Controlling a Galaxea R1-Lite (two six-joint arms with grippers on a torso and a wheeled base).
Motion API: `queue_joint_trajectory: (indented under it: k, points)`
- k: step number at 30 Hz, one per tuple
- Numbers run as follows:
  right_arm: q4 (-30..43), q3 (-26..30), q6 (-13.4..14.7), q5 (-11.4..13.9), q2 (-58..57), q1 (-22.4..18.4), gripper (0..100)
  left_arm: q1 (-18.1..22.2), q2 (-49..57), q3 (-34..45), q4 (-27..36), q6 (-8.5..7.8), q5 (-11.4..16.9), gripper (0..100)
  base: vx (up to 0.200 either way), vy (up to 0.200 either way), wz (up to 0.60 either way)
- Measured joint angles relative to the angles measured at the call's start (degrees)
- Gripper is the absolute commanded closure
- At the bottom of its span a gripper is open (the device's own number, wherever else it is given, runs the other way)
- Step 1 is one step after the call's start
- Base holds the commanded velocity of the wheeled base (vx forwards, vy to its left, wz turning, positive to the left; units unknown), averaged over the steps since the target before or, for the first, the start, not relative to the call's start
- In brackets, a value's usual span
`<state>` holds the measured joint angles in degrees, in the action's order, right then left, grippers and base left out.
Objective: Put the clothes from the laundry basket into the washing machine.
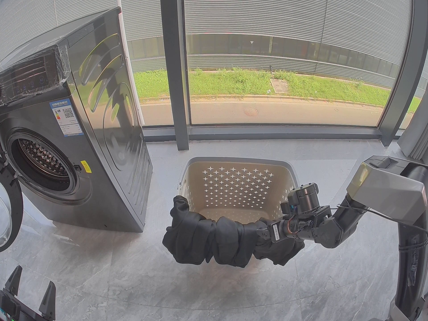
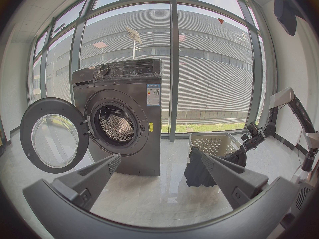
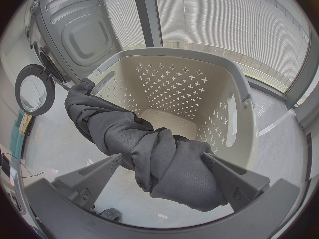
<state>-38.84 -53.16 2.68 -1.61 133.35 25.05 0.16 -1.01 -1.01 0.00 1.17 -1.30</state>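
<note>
Two grippers show in the head view. At 7 o'clock the left gripper [image 1: 32, 286] hangs low over the floor with its fingers spread wide and nothing between them; from its own wrist camera the left gripper [image 2: 160, 160] faces the washing machine [image 2: 133, 83] with the same wide gap. At 4 o'clock the right gripper [image 1: 263, 235] is open around one end of a dark twisted garment [image 1: 209, 241], which stretches from it toward 9 o'clock, raised off the floor along the near side of the laundry basket. In the right wrist view the right gripper [image 3: 161, 160] has the thick roll of the garment [image 3: 149, 143] between its fingers [image 3: 114, 160]; the cloth's far end lies by the basket's corner nearest the machine, and I cannot tell whether it touches the rim.

At 9 to 10 o'clock the grey washing machine [image 1: 102, 112] stands with its round door [image 1: 11, 201] swung open and the steel drum [image 1: 42, 159] exposed. At centre sits the cream laundry basket [image 1: 240, 160], its walls pierced with star holes. Both stand well apart on a glossy pale marble floor [image 1: 133, 281]. At 12 o'clock tall windows [image 1: 276, 45] look onto a strip of grass and a grey building.
</note>
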Motion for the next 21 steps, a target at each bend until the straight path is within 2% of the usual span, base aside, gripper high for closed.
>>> queue_joint_trajectory:
  k: [2, 3, 21]
  points:
    - [0.00, -0.39, 0.00, 0.00, 0.39, 0.05, 0, 0.00, 0.00, 0.00, 0.00, 0.02, 0.00, 0, 0.000, 0.000, 0.00]
    - [-0.18, -0.52, 0.00, -0.02, 0.52, 0.05, 100, 0.00, 0.00, 0.00, 0.00, 0.02, 0.00, 0, 0.000, 0.000, 0.00]
    - [-0.84, -1.99, 0.02, 0.06, 0.46, -0.46, 100, 0.00, 0.00, 0.00, 0.00, -0.06, 0.09, 0, 0.000, 0.000, 0.00]
